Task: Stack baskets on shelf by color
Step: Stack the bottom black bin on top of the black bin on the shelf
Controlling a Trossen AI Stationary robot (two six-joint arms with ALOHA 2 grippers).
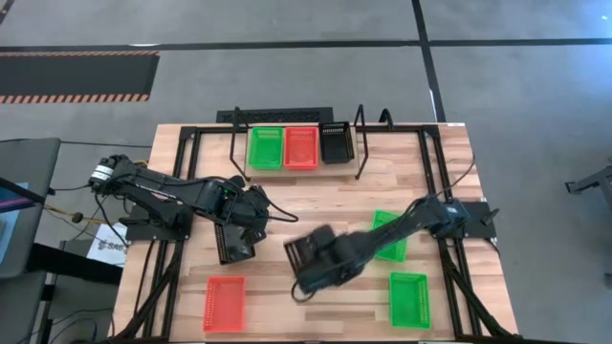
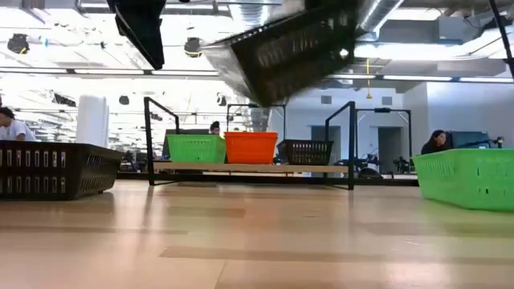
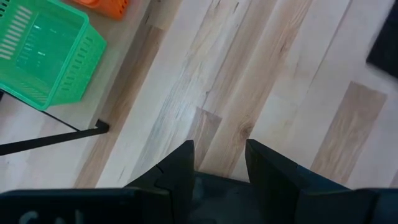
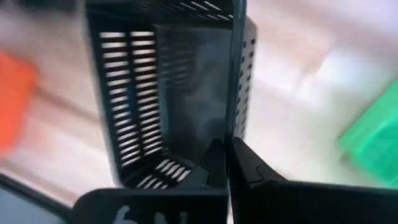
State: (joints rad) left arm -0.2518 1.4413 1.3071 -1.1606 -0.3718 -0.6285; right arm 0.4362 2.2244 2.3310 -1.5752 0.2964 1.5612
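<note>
On the shelf (image 1: pixel 361 143) at the table's far side stand a green basket (image 1: pixel 266 148), a red-orange basket (image 1: pixel 300 147) and a black basket (image 1: pixel 336 143), side by side. My right gripper (image 4: pixel 231 163), near the table's middle, is shut on another black basket (image 2: pixel 289 48), which is up in the air. My left gripper (image 3: pixel 217 163) hangs open over bare wood at the centre left. A third black basket (image 1: pixel 235 244) rests on its bottom just below it in the high view. My right gripper pinches one side wall (image 4: pixel 237 106) of the black basket at its rim, with one finger inside the basket and one outside. The fingers come from above, pointing steeply down. The basket hangs below them, tilted and clear of the table (image 2: pixel 257 233).
Loose on the table are a red-orange basket (image 1: pixel 225 304) at the near left, a green basket (image 1: pixel 408 298) at the near right and another green basket (image 1: pixel 388 235) under my right arm. The black tube frame (image 1: pixel 182 143) borders the tabletop.
</note>
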